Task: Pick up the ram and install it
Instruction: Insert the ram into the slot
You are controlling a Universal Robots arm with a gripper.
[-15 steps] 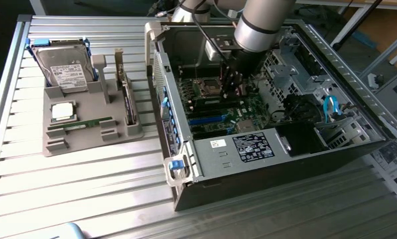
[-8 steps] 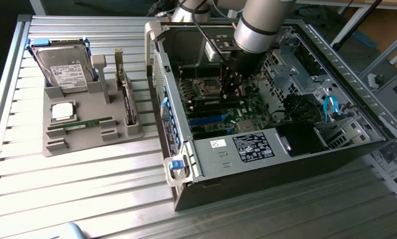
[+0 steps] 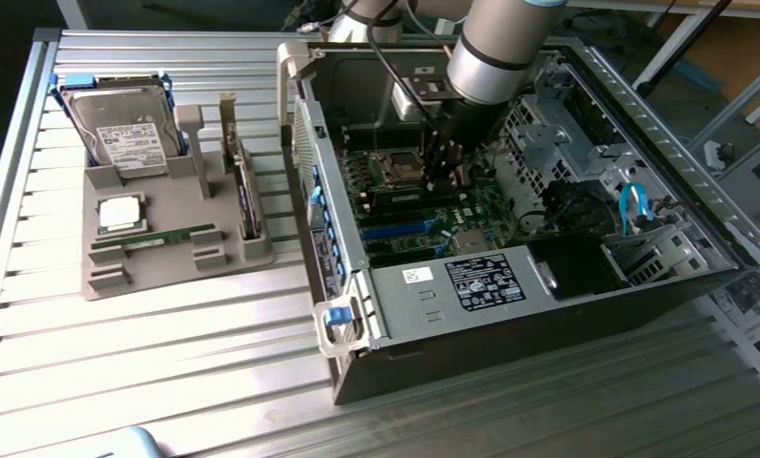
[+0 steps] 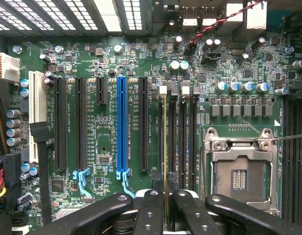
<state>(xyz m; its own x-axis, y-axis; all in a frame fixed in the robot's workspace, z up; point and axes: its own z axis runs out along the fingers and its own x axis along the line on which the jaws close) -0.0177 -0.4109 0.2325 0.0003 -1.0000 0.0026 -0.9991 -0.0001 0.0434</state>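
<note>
While the arm reaches down into the open computer case, which lies on its side on the slatted metal bench, the hand hangs low over the middle of the motherboard. From the wrist camera its 2 inner fingers are pressed together on the ram, pinching it by its flat faces. The stick is seen edge-on as a thin yellow-green line. That line runs along the first of 4 black DIMM slots, the one just beside the row of long expansion slots, with the white latch of that slot at its far end. Whether the ram is fully seated in the slot or just resting on it cannot be told. On 1 side of the DIMM slots sits the open silver CPU socket. On the other side stand the black expansion slots and the blue expansion slot.

At the exterior view's left, well apart from the case, a grey tray rests on the bench. A second ram stick stands on its long edge across the near part of the tray. The square silver CPU chip sits just beyond it, and the hard drive with its white label leans at the far end.
</note>
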